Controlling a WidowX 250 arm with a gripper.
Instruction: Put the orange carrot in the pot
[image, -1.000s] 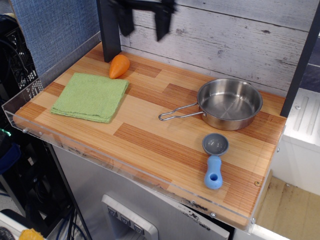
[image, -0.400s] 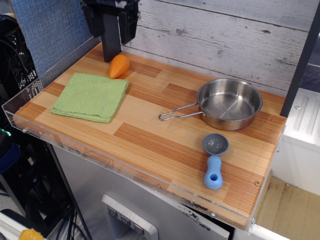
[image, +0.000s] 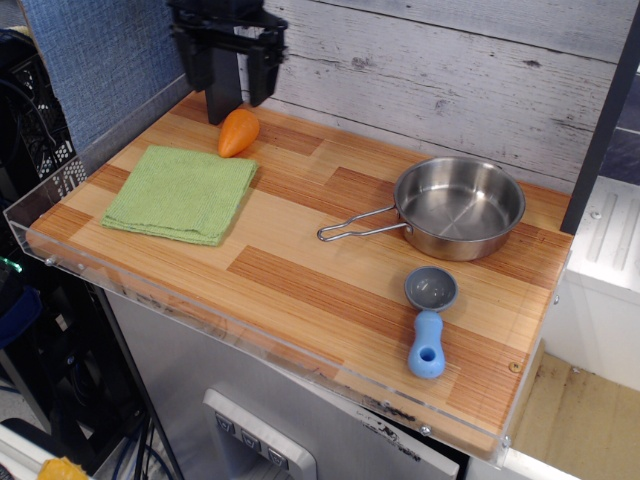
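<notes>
The orange carrot lies on the wooden board at the back left, just past the far corner of a green cloth. The pot, a shallow shiny steel pan, stands at the right with its wire handle pointing left. My gripper hangs above and slightly behind the carrot, near the back wall. Its two dark fingers point down with a gap between them and hold nothing.
A folded green cloth lies at the left. A grey scoop with a blue handle lies in front of the pot. A dark post stands behind the carrot. A clear plastic rim edges the board.
My gripper has moved left along the back wall and come lower, ending over the carrot. Nothing on the board has moved.
</notes>
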